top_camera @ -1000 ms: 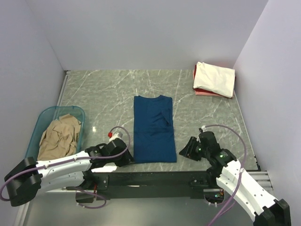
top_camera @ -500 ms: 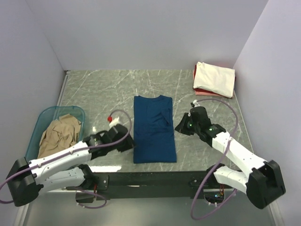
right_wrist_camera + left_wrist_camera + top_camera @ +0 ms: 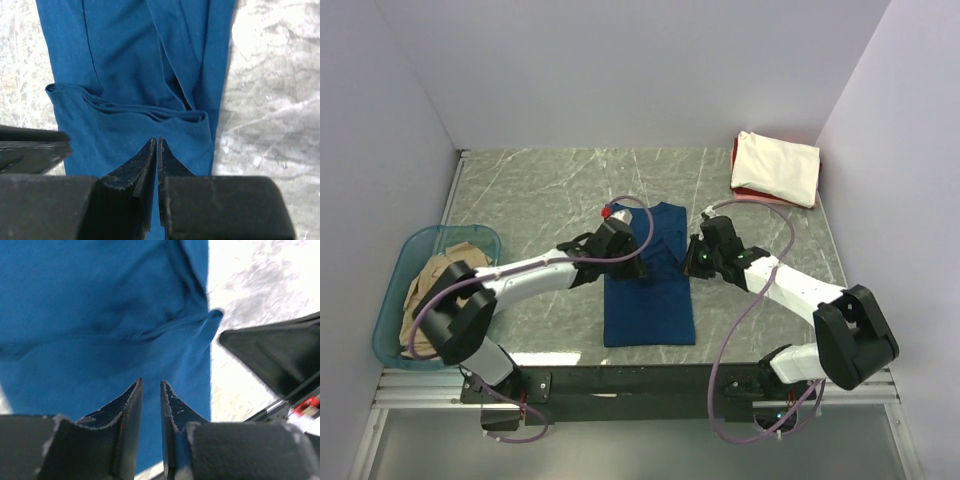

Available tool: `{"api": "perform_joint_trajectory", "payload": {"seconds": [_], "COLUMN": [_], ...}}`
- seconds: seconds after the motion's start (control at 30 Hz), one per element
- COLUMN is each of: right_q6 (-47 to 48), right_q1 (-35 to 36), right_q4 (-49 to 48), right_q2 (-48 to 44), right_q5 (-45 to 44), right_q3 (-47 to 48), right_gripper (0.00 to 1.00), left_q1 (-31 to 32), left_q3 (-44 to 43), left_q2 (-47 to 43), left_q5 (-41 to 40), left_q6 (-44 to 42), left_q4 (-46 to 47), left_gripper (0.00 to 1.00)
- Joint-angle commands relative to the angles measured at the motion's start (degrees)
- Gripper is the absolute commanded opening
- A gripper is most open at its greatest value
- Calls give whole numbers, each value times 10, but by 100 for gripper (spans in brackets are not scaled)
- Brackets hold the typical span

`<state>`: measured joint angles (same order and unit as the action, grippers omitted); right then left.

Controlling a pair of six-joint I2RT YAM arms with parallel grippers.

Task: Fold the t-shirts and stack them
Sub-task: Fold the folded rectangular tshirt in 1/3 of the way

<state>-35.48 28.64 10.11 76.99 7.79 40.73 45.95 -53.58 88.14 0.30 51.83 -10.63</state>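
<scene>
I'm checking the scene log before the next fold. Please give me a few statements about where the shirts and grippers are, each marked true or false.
1. The blue t-shirt lies on the table with the left gripper at one side and the right gripper at the other. True.
2. The cream t-shirt lies in the teal tub. False: it is folded on top of the red t-shirt at the far right corner.
3. The tan t-shirt sits in the teal tub. True.
4. The right gripper is wide open. False: in the right wrist view its fingers are closed together over the blue cloth.
</scene>
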Motion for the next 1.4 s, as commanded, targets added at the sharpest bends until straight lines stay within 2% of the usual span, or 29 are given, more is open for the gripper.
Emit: {"api": "perform_joint_trajectory", "payload": {"seconds": [0.0, 0.33, 0.6, 0.77, 1.07, 1.37], "right_q6": [13, 13, 8, -4, -5, 0], "right_q1": [4, 4, -4, -15, -77, -90], "right_q4": [-32, -44, -43, -49, -65, -83], "right_q2": [16, 71, 143, 156, 90, 118], "right_q5": [-6, -1, -26, -11, 59, 99], "right_q3": [36, 47, 62, 52, 7, 2], "right_gripper": [11, 10, 8, 7, 7, 7], "left_q1": [-4, -18, -35, -42, -48, -48], "left_q3": [-50, -93, -99, -89, -65, -75], "left_q2": [36, 124, 185, 208, 187, 178], "left_q5": [40, 57, 62, 63, 65, 68], "left_q6": [-28, -25, -17, -10, -5, -9], "left_q4": [54, 59, 67, 63, 70, 66], "left_gripper": [25, 24, 22, 22, 22, 20]}}
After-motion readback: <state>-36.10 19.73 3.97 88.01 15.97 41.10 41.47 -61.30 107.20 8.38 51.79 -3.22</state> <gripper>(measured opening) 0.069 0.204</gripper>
